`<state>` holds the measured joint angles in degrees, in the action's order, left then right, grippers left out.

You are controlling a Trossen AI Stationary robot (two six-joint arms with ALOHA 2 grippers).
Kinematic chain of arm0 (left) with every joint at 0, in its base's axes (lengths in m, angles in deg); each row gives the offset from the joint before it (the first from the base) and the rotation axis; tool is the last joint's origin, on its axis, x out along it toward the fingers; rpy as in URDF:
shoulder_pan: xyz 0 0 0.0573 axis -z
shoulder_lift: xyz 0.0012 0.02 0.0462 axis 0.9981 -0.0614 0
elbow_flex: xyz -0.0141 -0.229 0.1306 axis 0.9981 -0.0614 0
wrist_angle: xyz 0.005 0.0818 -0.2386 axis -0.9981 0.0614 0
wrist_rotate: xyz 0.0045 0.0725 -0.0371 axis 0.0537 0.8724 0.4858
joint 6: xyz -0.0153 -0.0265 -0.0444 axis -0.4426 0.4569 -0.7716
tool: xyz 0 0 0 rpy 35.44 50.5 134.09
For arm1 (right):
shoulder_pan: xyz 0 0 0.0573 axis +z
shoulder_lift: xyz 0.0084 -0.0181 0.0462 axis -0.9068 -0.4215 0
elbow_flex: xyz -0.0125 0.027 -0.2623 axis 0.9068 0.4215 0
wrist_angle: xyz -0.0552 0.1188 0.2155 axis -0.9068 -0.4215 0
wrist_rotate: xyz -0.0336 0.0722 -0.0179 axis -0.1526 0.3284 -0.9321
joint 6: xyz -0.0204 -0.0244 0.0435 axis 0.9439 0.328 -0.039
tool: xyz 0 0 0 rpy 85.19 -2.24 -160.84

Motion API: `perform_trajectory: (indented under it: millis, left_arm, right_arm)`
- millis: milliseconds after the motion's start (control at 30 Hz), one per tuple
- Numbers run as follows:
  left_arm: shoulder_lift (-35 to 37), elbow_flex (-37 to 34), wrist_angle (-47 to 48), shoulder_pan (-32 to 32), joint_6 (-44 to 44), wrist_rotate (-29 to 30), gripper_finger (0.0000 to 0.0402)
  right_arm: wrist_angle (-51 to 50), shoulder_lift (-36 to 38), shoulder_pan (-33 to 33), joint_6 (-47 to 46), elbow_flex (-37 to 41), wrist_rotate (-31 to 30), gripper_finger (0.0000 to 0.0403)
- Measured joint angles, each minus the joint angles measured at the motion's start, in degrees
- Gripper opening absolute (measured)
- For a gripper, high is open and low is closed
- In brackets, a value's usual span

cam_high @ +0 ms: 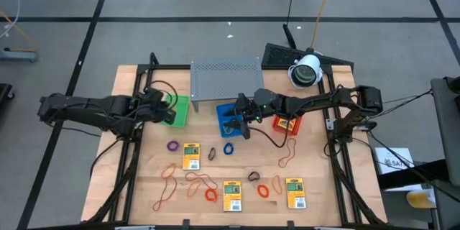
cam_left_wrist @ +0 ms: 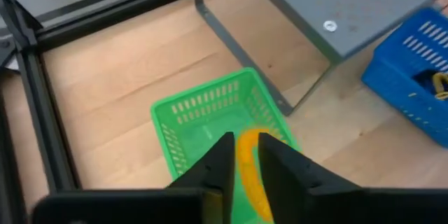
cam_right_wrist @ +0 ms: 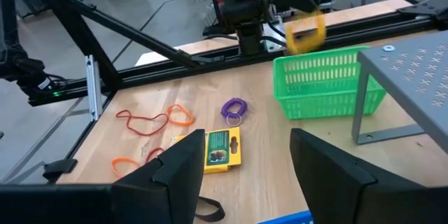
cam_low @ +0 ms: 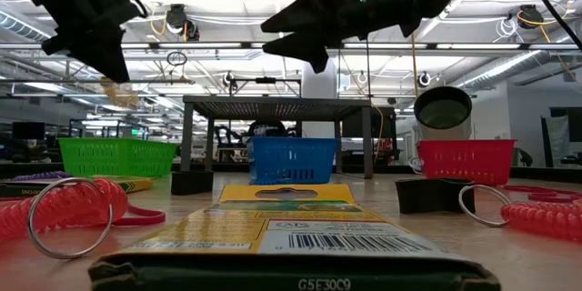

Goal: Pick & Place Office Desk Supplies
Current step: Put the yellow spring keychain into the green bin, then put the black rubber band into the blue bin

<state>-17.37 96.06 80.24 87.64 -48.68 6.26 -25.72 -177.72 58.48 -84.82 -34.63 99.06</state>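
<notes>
My left gripper (cam_high: 171, 109) hangs over the green tray (cam_high: 177, 112) and is opening to let go of a yellow ring (cam_right_wrist: 306, 33). My right gripper (cam_high: 241, 118) hovers open above the blue tray (cam_high: 228, 119), holding nothing; its fingers spread wide in the right wrist view. Yellow packets (cam_high: 190, 156) (cam_high: 231, 195) (cam_high: 295, 192) lie flat on the wood, among a purple ring (cam_high: 172, 146), a blue ring (cam_high: 228, 149), orange rings (cam_high: 264, 190), orange-red rubber bands (cam_high: 167, 187) and dark clips (cam_high: 213, 154). My left gripper still has the yellow ring between its two fingers, at the ring's upper part (cam_left_wrist: 248, 164). The fingers come from above, pointing down. The ring hangs below them, lifted clear, over the green tray (cam_right_wrist: 325, 84).
A grey perforated shelf (cam_high: 225, 80) stands at the far side, behind the blue tray. The red tray (cam_high: 285, 123) sits right of the blue one. The blue tray holds something yellow (cam_left_wrist: 437, 84). A white camera (cam_high: 305, 70) sits at the far right. Black frame rails border the table.
</notes>
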Motion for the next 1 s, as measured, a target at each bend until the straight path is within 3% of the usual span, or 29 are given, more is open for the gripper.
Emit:
perform_trajectory:
  millis: [267, 433, 633, 767, 1000]
  left_arm:
    - [-2.38, 0.0, -1.15, -1.58, 2.85, 0.46, 0.0163]
    - [-3.28, 0.0, -11.22, -0.41, 13.06, -1.81, 0.0189]
    - [-4.81, 0.0, -32.37, 4.03, 30.63, -13.36, 0.0186]
    - [-8.18, 0.07, -43.3, 7.96, 35.39, -23.26, 0.0173]
    - [-20.3, 0.02, -52.32, 14.39, 36.63, -24.84, 0.0157]
  right_arm:
    - [3.13, 0.0, -0.02, -0.11, 0.02, 0.02, 0.0201]
    - [-0.86, 1.72, -0.02, -0.05, 0.07, 0.48, 0.0201]
    - [-10.22, 7.01, 0.36, 2.0, 0.08, 1.22, 0.0201]
    - [-17.1, 10.36, 1.99, 4.85, 0.02, 1.51, 0.0201]
    - [-25.25, 10.17, 6.39, 2.99, 0.0, 1.42, 0.0201]
